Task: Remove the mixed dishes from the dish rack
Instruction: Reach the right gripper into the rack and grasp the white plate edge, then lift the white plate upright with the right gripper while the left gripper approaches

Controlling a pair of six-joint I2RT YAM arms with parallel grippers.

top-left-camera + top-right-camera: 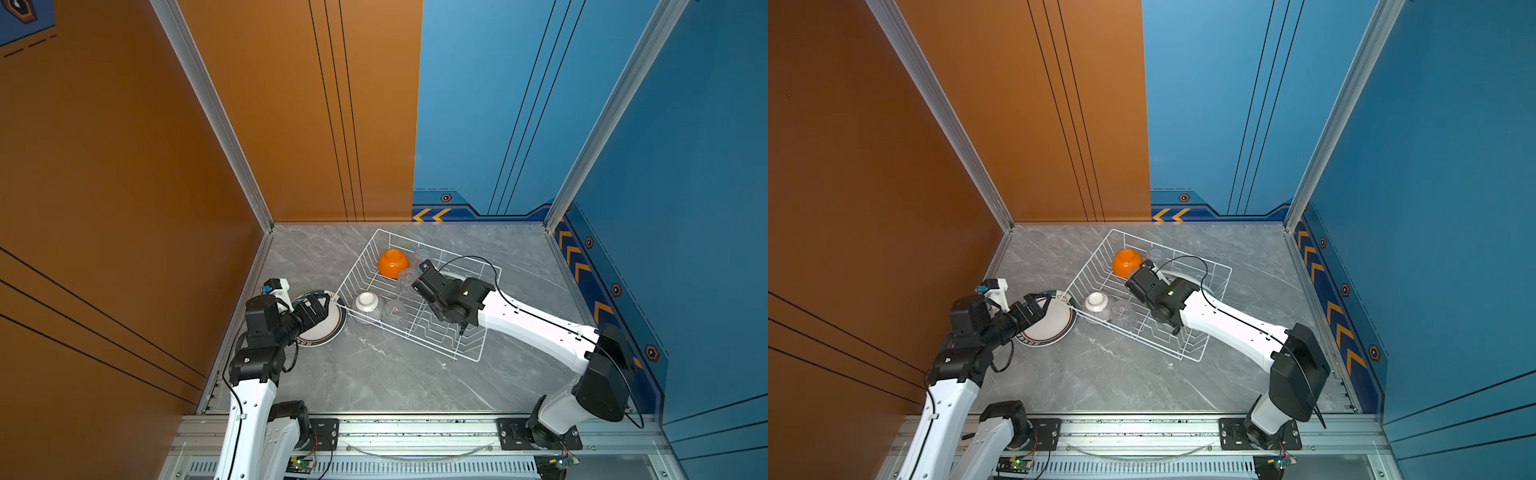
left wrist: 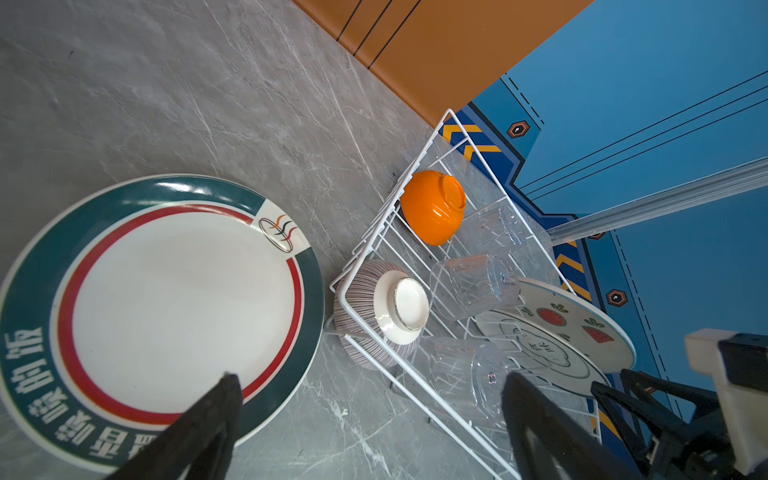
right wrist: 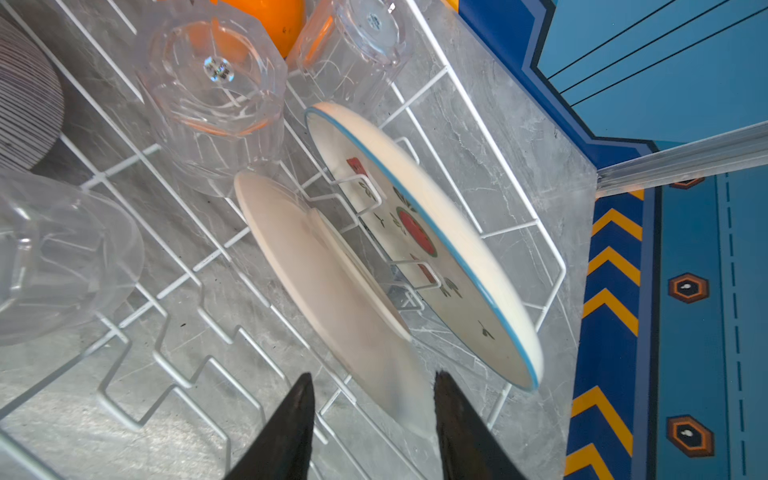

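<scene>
**Right gripper** [image 3: 374, 374] inside the dish rack [image 1: 444, 336], which sits mid-counter toward the back edge. The jaws are half-narrowed and not yet pinching. They straddle the near rim of the cream-backed plate [image 3: 324, 270], which stands on edge in the prongs beside the watermelon plate [image 3: 415, 232], its long axis running away from the gripper. The left gripper [image 2: 370, 399] is wide open over the teal-rimmed plate [image 2: 174, 299] by the counter's left edge, so the right arm is nearer.
</scene>
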